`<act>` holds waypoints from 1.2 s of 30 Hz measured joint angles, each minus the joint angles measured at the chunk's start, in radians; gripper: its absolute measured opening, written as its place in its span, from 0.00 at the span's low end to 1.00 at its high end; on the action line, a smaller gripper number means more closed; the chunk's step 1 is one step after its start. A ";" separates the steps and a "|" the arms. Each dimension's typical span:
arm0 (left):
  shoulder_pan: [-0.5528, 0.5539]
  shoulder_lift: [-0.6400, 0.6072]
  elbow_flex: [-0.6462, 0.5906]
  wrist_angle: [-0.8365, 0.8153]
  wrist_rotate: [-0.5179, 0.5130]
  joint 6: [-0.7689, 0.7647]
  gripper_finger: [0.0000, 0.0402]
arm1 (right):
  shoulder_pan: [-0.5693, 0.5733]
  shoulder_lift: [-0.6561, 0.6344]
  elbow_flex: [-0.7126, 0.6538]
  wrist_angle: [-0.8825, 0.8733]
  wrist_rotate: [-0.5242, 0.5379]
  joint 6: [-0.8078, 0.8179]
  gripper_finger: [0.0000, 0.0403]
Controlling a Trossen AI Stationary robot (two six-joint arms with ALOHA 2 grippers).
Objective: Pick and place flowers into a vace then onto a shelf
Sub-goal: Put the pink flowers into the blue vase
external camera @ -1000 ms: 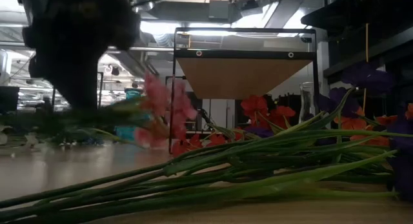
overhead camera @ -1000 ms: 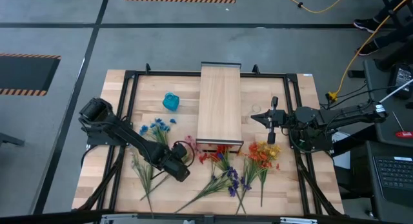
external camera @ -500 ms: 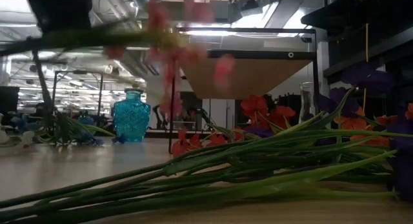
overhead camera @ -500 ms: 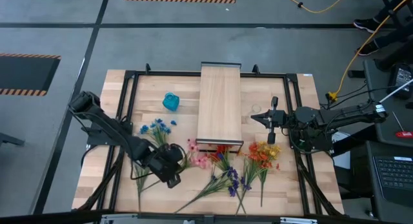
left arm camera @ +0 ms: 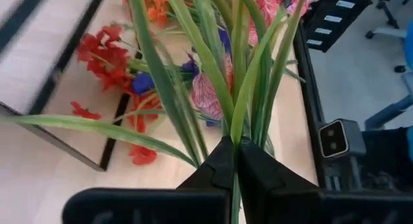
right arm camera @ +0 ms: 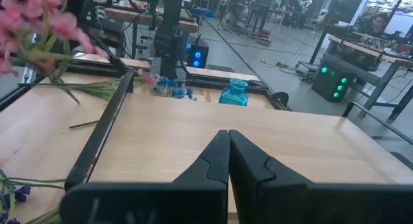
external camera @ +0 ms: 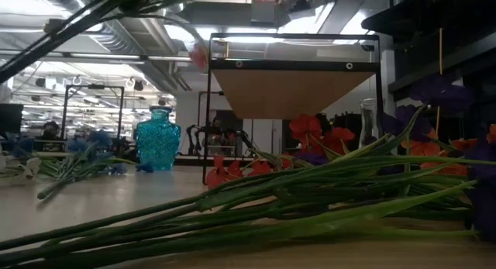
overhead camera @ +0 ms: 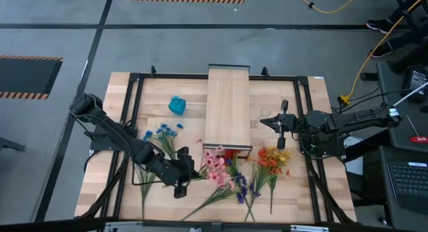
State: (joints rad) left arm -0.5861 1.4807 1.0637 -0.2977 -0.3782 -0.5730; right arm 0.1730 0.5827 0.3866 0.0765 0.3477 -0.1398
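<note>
**Pink sprig lifted in my left gripper**

My left gripper [overhead camera: 182, 173] pinches the green stems of a pink flower sprig [overhead camera: 215, 164], held above the table near the shelf [overhead camera: 227, 106]. Other flowers [overhead camera: 271, 158] lie beside it. My right gripper [overhead camera: 282, 125] waits, fingers pressed together on nothing

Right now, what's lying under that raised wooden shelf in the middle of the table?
Red flowers lie on the table at the near end of the shelf, between its black legs. From above, the shelf's plank covers whatever lies farther under it. The blue vase stands beside the shelf, not under it.
</note>
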 joint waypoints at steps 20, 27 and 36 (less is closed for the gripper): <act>0.137 -0.487 -0.371 0.232 -0.108 0.357 0.01 | 0.001 0.027 0.000 -0.005 0.000 0.042 0.02; 0.263 -0.673 -0.403 0.301 -0.103 0.512 0.01 | 0.001 0.044 0.000 0.003 -0.001 0.041 0.02; 0.373 -0.809 -0.403 0.308 -0.243 0.614 0.01 | 0.001 0.044 0.000 0.024 -0.001 0.025 0.02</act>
State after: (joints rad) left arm -0.2130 0.6716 0.6609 0.0108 -0.6211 0.0409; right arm 0.1738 0.6266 0.3866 0.1003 0.3471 -0.1150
